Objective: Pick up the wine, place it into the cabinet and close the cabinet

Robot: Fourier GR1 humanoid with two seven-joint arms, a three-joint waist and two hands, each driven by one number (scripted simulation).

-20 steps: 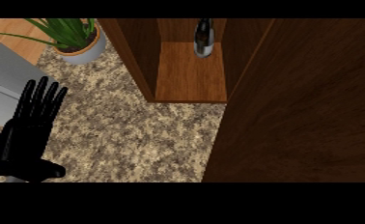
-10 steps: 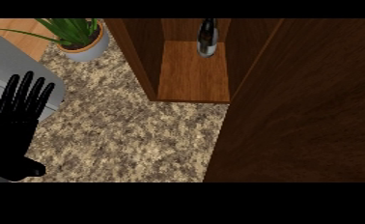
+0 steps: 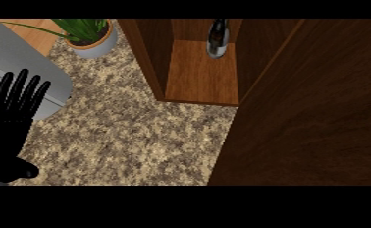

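Note:
The dark wine bottle (image 3: 218,38) stands upright at the back of the wooden cabinet's floor (image 3: 199,77). The cabinet door (image 3: 304,119) fills the right side of the view as a large dark brown panel, swung partly across the opening. My left hand (image 3: 18,111) rests at the left edge with its fingers straight and pointing up, holding nothing, well away from the cabinet. The right hand does not show.
A potted green plant (image 3: 91,35) stands at the back left on the speckled counter (image 3: 138,133). A grey rounded object (image 3: 33,67) lies at the left, partly behind my left hand. The cabinet's left wall (image 3: 145,55) juts onto the counter.
The view has shifted so the plant, the cabinet and the bottle sit further right. The left hand has slid toward the left edge, fingers still straight. The door covers slightly less of the right side.

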